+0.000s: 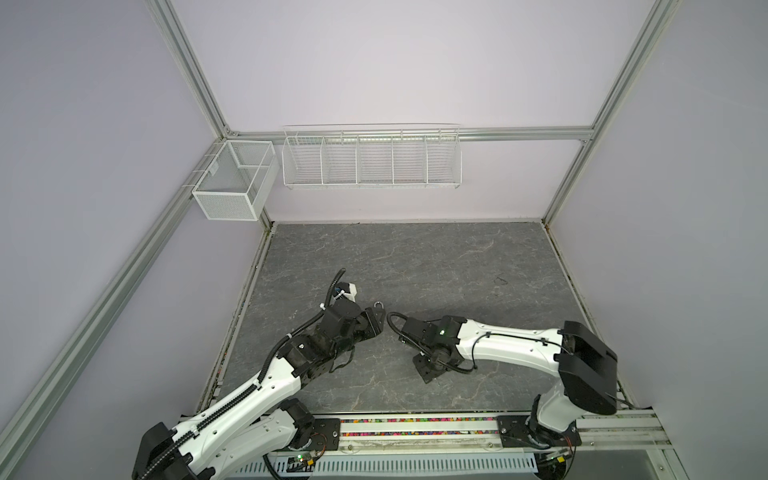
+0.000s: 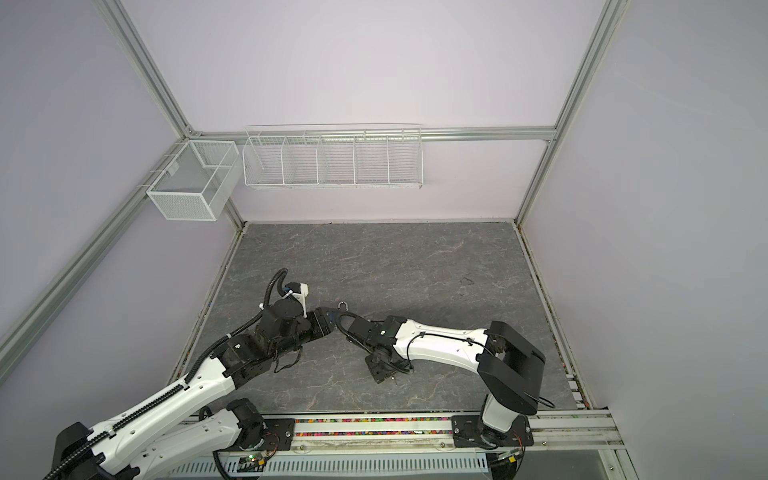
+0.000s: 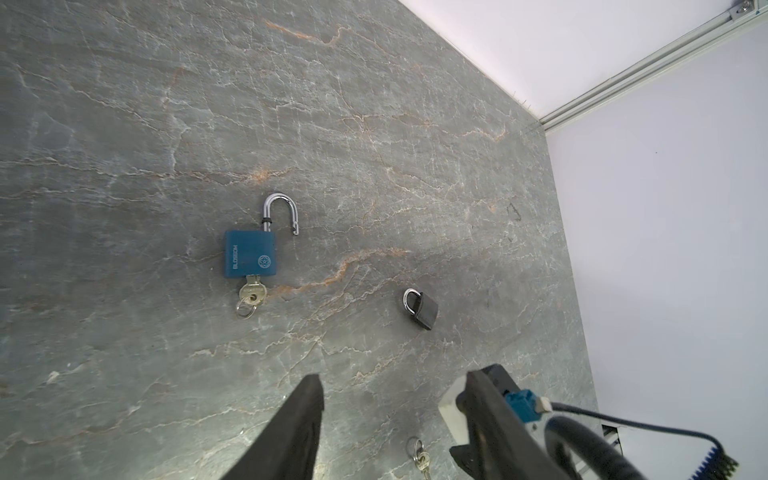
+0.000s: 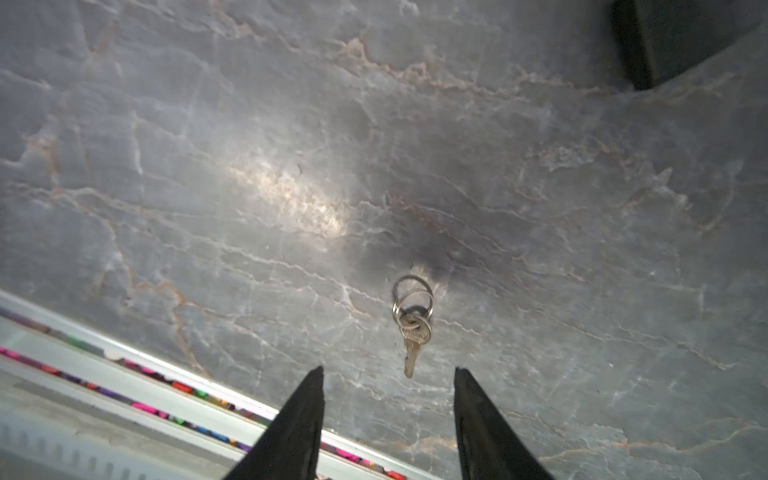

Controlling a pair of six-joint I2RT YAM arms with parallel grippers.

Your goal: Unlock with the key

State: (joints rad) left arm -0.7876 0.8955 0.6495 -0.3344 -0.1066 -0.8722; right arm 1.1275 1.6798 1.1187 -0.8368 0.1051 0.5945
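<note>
- Right gripper hovers with jaws parted and empty, just over the loose key, which lies flat near the table's front edge.
- Left gripper is likewise parted and holds nothing.
- Farther in from that edge, the black padlock lies shut. The blue padlock already gapes, its own key inserted.
- Risk: the fingertips pinch only the ring, or skid the thin key across the slab.

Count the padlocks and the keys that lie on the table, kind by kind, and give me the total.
Padlocks: 2 (blue padlock, shackle open; black padlock, shackle closed)
Keys: 2 (inserted key in the blue padlock; loose key on its rings)
Total: 4
</note>
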